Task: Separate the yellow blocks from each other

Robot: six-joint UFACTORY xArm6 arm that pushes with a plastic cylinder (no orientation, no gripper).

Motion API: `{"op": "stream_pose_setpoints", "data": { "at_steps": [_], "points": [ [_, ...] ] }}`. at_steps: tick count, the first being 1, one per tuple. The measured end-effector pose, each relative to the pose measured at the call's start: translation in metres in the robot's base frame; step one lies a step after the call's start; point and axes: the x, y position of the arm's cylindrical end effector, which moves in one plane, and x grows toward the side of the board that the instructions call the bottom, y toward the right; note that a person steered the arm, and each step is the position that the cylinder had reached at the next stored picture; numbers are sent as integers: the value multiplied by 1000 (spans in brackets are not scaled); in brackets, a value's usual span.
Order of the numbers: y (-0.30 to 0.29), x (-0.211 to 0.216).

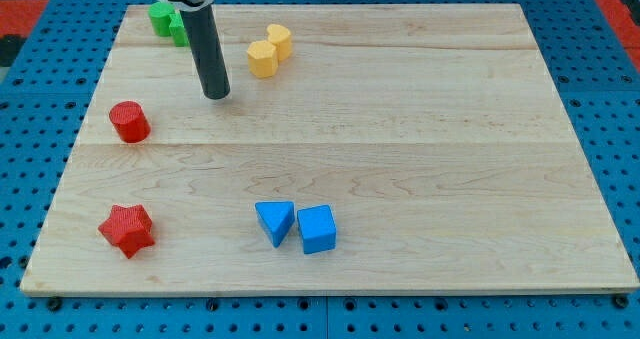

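Camera view: my tip (217, 95) left of touching yellow blocks (270, 50)

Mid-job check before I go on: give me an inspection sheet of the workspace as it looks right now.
Surface: wooden board, flat, on a blue pegboard.
Job's things: two yellow blocks touching, near the view's top.
Clutter: green blocks at top left, partly behind the rod; red cylinder; red star; blue triangle beside blue cube.
Grippers: none; my tip stands left of the yellow blocks, apart from them.
Cables: nothing seen.
Surroundings: red patches at the top corners.
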Motion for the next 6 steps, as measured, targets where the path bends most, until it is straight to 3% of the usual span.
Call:
{"op": "stream_pose_setpoints", "data": {
  "at_steps": [1, 2, 3, 6],
  "points": [
    [1, 4],
    [2, -25],
    [31, -60],
    [118, -77]
  ]
}}
